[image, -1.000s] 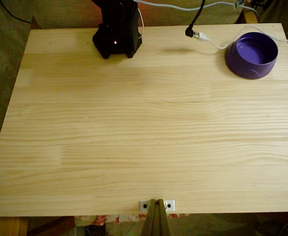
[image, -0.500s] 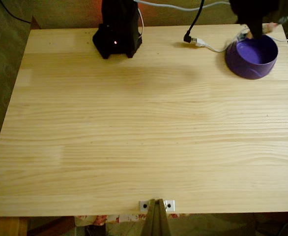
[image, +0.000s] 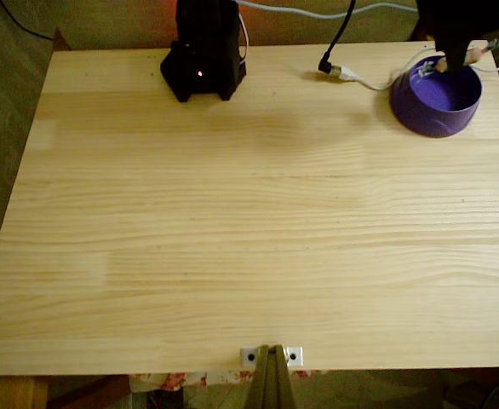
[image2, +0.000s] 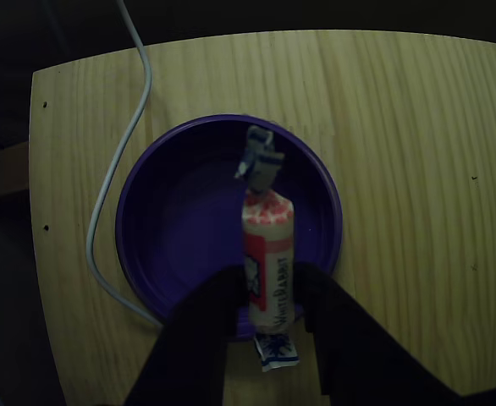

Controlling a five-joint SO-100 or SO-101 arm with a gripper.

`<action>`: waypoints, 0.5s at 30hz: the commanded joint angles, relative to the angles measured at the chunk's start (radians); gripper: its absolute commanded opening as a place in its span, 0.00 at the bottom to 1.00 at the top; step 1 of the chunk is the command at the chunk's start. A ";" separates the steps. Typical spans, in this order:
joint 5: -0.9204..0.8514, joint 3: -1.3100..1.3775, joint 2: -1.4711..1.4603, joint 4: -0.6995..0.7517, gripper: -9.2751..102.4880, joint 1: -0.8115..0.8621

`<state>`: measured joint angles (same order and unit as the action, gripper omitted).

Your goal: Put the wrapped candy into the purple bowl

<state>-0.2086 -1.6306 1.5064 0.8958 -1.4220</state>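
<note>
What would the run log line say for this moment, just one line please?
phase: candy over bowl | gripper: shut on wrapped candy | purple bowl: empty, under candy | release: not yet

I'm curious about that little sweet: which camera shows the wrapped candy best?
The other view: the wrapped candy fills the middle, held lengthwise in the pincer above the purple bowl, lettering visible. The fixed view shows it small but plain at the bowl, partly behind the claw.

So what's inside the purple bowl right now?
Nothing rests in the purple bowl: the floor that shows is bare. The wrapped candy hangs above it, pinched in the claw. The candy and the claw's fingers cover part of the floor and rim.
</note>
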 commanded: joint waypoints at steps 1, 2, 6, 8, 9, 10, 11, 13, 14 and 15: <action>0.014 0.083 0.014 -0.005 0.18 -0.009; 0.014 0.078 0.014 -0.005 0.19 -0.011; 0.008 0.074 0.015 -0.009 0.22 -0.003; 0.002 0.074 0.017 -0.012 0.23 0.002; -0.002 0.072 0.018 -0.012 0.23 0.006; -0.006 0.072 0.020 -0.009 0.23 0.011; -0.014 0.074 0.026 -0.003 0.22 0.017; -0.018 0.081 0.049 0.009 0.19 0.046; -0.012 0.092 0.064 0.014 0.15 0.067; -0.003 0.109 0.077 0.020 0.12 0.091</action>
<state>-0.2194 -1.6276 1.4987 0.9004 -1.3883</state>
